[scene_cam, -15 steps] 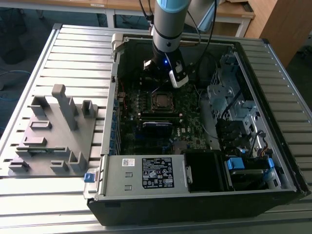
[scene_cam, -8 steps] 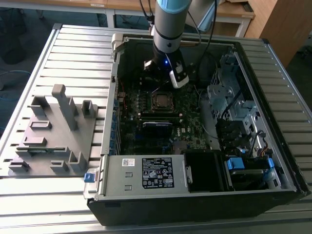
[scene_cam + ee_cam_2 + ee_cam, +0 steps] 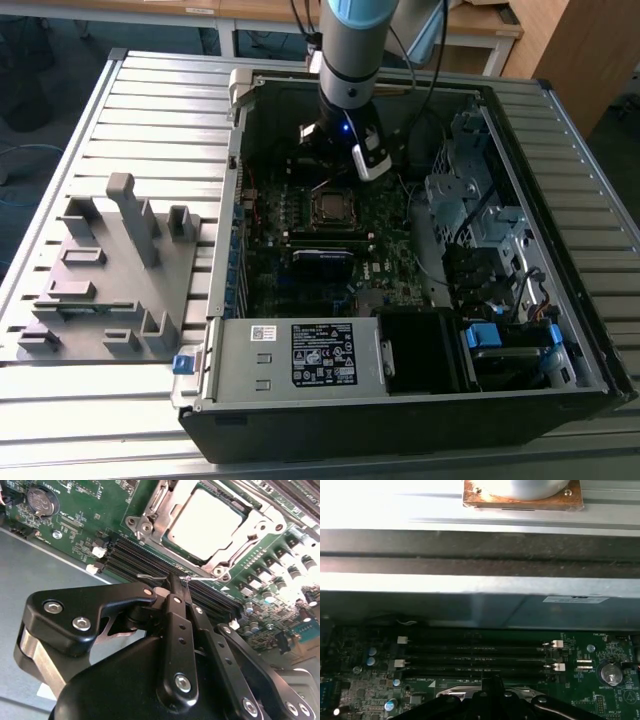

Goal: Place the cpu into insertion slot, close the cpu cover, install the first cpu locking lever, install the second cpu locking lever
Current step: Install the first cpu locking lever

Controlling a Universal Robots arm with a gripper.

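Black pincer (image 3: 173,581), pressed together, at thin silvery wire lever (image 3: 150,576), far side of seated silver-grey square cpu (image 3: 207,522).

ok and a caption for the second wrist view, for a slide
The cpu sits under its lowered cover, the shut gripper tipped at a wire lever beside it.

cpu (image 3: 205,525) in insertion slot (image 3: 150,527) | slot mid-case (image 3: 400,430) | fixture (image 3: 110,290) beside case, toward table (image 3: 150,110) edge at exterior view's left
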